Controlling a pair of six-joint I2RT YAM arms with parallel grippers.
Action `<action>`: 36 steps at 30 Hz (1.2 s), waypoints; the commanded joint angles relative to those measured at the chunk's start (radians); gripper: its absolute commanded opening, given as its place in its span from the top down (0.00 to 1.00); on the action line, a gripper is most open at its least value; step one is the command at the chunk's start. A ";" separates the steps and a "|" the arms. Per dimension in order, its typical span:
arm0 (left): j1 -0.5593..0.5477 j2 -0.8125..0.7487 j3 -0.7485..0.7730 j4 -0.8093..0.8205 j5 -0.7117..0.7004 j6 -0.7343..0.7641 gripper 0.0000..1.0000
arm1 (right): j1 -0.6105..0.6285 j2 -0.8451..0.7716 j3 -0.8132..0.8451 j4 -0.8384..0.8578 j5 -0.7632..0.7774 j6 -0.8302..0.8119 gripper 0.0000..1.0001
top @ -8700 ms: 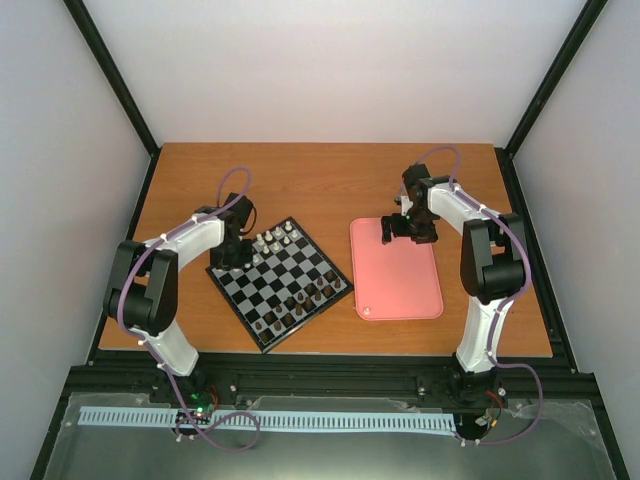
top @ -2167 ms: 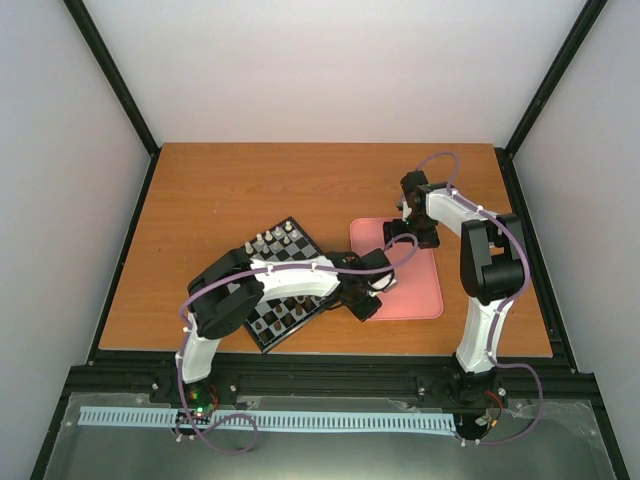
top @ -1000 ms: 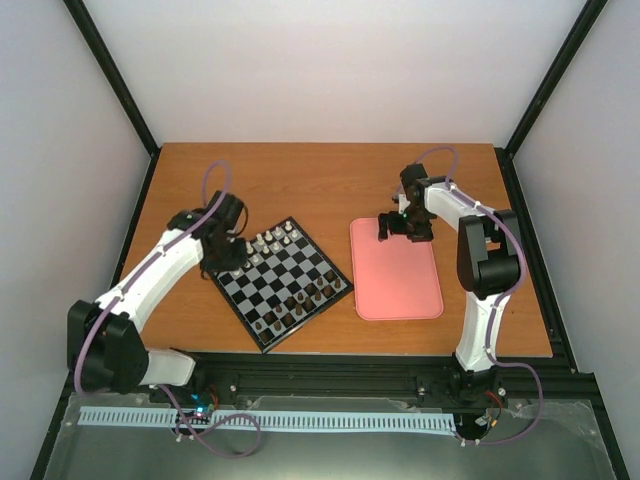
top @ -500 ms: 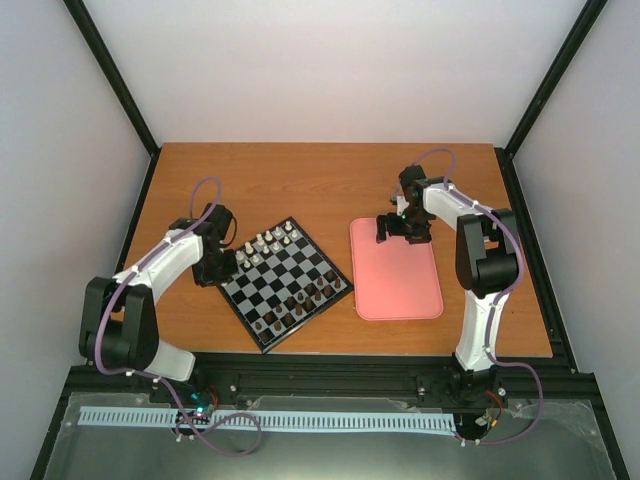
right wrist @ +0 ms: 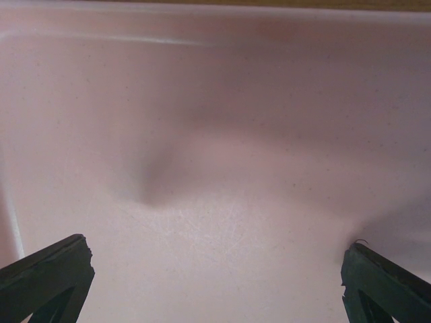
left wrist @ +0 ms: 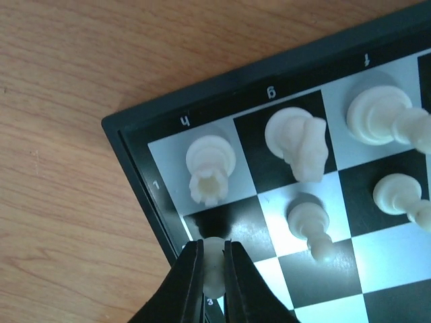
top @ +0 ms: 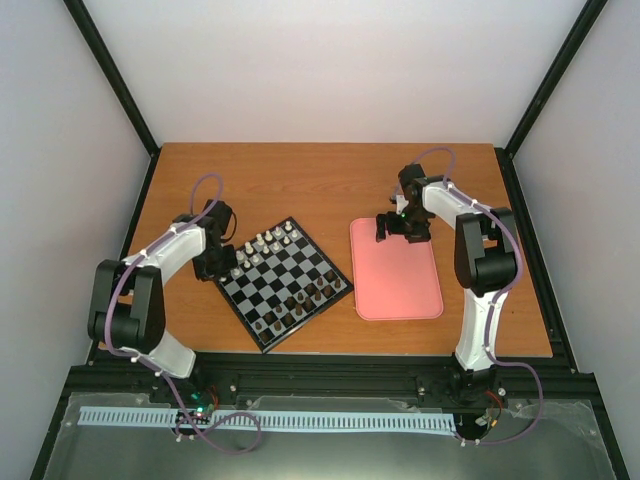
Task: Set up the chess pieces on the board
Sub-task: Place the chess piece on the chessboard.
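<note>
A brown wooden tabletop [top: 300, 180] inside white walls carries the board [top: 285, 280], which lies turned at an angle. The left hand [top: 220, 262] sits at the board's left corner, its fingers pressed together on a small cream piece [left wrist: 214, 250]. That piece is over the dark square next to the corner rook [left wrist: 210, 168]; whether it touches the board cannot be told. The other cream chess pieces [top: 268, 240] stand in two rows along the board's far-left edge, with a knight [left wrist: 300, 145] on the square beside the rook. The dark brown pieces [top: 300, 303] line the opposite, near-right edge. To the right of the board lies a pink tray [top: 398, 290], and the right hand [top: 400, 228] hangs over the tray's far end, its fingers [right wrist: 47, 272] spread wide and holding nothing.
</note>
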 commanded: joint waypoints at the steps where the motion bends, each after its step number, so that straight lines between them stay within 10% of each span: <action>1: 0.016 0.026 0.046 0.026 -0.021 0.031 0.96 | 0.005 0.032 0.028 -0.016 -0.002 -0.012 0.00; 36: 0.018 0.033 -0.015 0.073 0.026 0.050 0.88 | 0.005 0.050 0.037 -0.028 0.004 -0.019 0.00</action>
